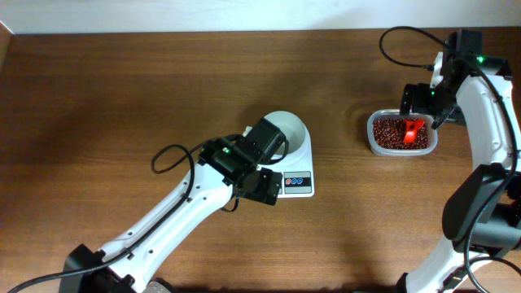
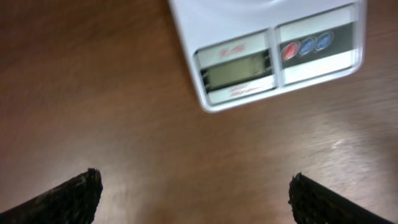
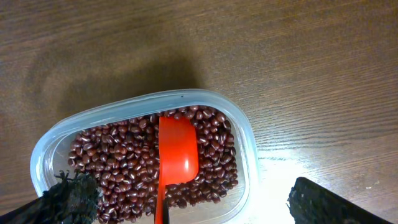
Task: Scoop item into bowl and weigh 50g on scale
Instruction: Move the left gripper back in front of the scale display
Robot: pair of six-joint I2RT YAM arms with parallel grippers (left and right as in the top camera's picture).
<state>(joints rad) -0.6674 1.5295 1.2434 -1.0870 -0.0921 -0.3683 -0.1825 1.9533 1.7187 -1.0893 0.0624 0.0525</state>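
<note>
The white bowl (image 1: 291,129) stands on the white scale (image 1: 299,182). My left gripper (image 1: 262,181) hovers over the scale's front left edge, open and empty. In the left wrist view (image 2: 196,200) the fingers are wide apart over bare wood, with the scale (image 2: 273,37) and its grey display (image 2: 239,70) ahead. The reddish-brown beans (image 1: 391,130) fill a clear plastic tub (image 1: 373,138) at the right, with a red scoop (image 1: 413,130) lying in them. My right gripper (image 1: 412,112) is open just above the tub. In the right wrist view (image 3: 193,204) the scoop (image 3: 178,148) lies on the beans (image 3: 112,155), its handle running down between the open fingers.
The tub's clear rim (image 3: 249,149) is close to the right finger. The right arm reaches in from the table's front edge. A black cable (image 1: 171,159) loops beside the left arm.
</note>
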